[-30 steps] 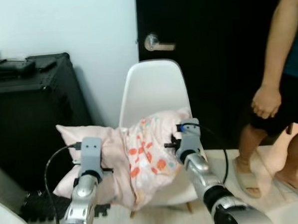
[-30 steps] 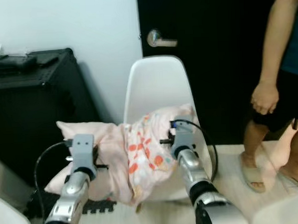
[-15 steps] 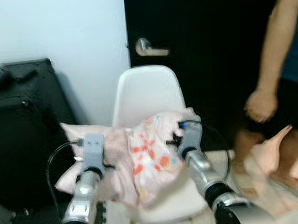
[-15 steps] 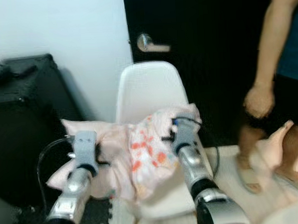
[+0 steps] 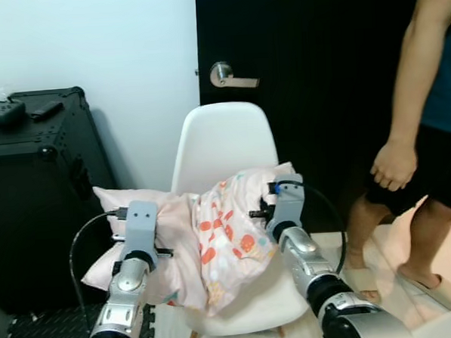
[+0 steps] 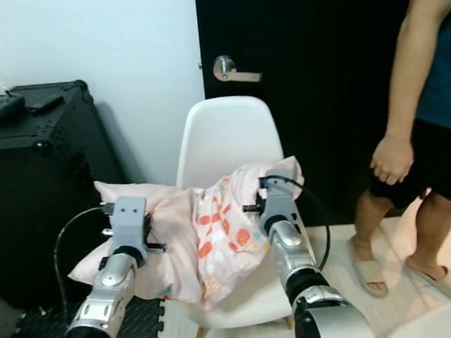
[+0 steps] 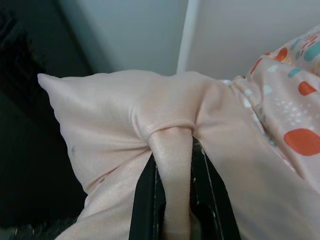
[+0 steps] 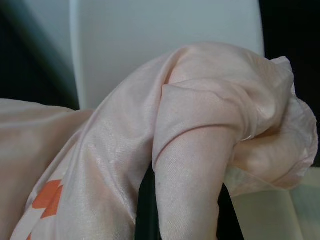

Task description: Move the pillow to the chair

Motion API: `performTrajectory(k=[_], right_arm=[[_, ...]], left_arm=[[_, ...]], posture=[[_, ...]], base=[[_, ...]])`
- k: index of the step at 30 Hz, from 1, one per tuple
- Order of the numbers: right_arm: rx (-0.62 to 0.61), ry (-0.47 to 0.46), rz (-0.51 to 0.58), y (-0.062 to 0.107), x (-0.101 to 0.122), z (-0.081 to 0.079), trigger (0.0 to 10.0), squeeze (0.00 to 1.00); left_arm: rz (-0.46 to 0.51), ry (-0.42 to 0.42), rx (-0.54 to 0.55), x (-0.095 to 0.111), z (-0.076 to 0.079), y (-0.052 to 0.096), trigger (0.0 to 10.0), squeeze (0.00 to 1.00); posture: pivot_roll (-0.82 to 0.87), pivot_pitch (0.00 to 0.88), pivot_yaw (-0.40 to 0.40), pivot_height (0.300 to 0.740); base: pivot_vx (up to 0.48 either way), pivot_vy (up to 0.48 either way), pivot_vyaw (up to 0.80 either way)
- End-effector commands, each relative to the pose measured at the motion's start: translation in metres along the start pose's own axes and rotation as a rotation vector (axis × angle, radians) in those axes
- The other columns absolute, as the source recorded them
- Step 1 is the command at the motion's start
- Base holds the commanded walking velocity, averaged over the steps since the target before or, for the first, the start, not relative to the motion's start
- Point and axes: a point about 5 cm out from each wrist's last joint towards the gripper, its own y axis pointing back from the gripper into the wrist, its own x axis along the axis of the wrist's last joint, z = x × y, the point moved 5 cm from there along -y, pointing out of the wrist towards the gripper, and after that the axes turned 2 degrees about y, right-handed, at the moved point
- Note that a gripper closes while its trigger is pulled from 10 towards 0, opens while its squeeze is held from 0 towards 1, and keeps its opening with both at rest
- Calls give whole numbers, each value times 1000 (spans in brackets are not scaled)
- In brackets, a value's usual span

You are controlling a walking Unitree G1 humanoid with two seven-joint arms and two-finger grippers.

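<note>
Pillow (image 5: 206, 234): pale pink, one face printed with orange and teal spots, held up between both arms just in front of the white chair (image 5: 224, 142). Its lower edge hangs over the chair seat; contact with the seat cannot be told.

Left gripper (image 7: 172, 187): both black fingers (image 7: 146, 195) pinched tight on a fold of the plain pink end, the cloth bunched up between them.

Right gripper (image 8: 182, 200): fingers closed on a gathered corner at the pillow's other end, fabric draped over them.

Chair stands against a black door (image 5: 319, 73) with a metal handle (image 5: 228, 76). Black case (image 5: 37, 179) to the robot's left, against a white wall. A person (image 5: 428, 128) stands to the right, one hand (image 5: 392, 165) hanging loose, sandals on.
</note>
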Motion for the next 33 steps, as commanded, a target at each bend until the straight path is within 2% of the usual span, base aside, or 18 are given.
performTrajectory(k=[1, 8, 12, 14, 15, 17, 20, 21, 23, 25, 26, 29, 33], right_arm=[[36, 8, 23, -2, 7, -7, 10000, 0], [51, 33, 40, -4, 13, -10, 10000, 0], [29, 77, 119, -3, 27, -7, 10000, 0], [12, 87, 123, -3, 28, -4, 10000, 0], [-16, 97, 110, -3, 27, 2, 10000, 0], [-29, 99, 100, -3, 26, 5, 10000, 0], [-47, 68, 85, -3, 24, 13, 10000, 0], [-44, 75, 81, -2, 24, 14, 10000, 0], [-36, 82, 77, -2, 23, 14, 10000, 0], [-1, 95, 67, -2, 21, 11, 10000, 0], [12, 103, 61, -2, 20, 10, 10000, 0], [10, 110, 58, -3, 20, 10, 10000, 0], [9, 107, 57, -3, 21, 10, 10000, 0]], left_arm=[[31, 4, -32, 9, 10, -3, 10000, 0], [54, 30, -24, 14, 8, -4, 10000, 0], [81, 10, -46, 24, 2, -10, 10000, 0], [85, 32, -80, 27, 5, -11, 10000, 0], [103, 39, -162, 35, 15, -10, 10000, 0], [115, 26, -201, 39, 20, -9, 10000, 0], [139, -50, -286, 45, 31, -3, 10000, 0], [164, -92, -255, 48, 27, -3, 10000, 0], [182, -117, -219, 51, 21, -3, 10000, 0], [200, -136, -110, 54, 2, -3, 10000, 0], [189, -99, -38, 53, -10, -5, 10000, 0], [186, -76, -8, 53, -16, -6, 10000, 0], [187, -85, -19, 54, -16, -7, 10000, 0]], posture=[[38, 0, -10, 740], [40, 0, -21, 740], [44, 0, -30, 740], [43, 0, -34, 740], [42, 0, -37, 740], [42, 0, -37, 740], [37, 0, -39, 726], [33, 0, -38, 721], [33, 0, -38, 716], [34, 0, -44, 707], [35, 0, -49, 698], [36, 0, -52, 683], [36, 0, -52, 674]], base=[[0, 0, 0], [0, 0, 0], [0, 0, 0], [0, 0, 0], [0, 0, 0], [0, 0, 0], [0, 0, 0], [0, 0, 0], [0, 0, 0], [0, 0, 0], [0, 0, 0], [0, 0, 0], [0, 0, 0]])
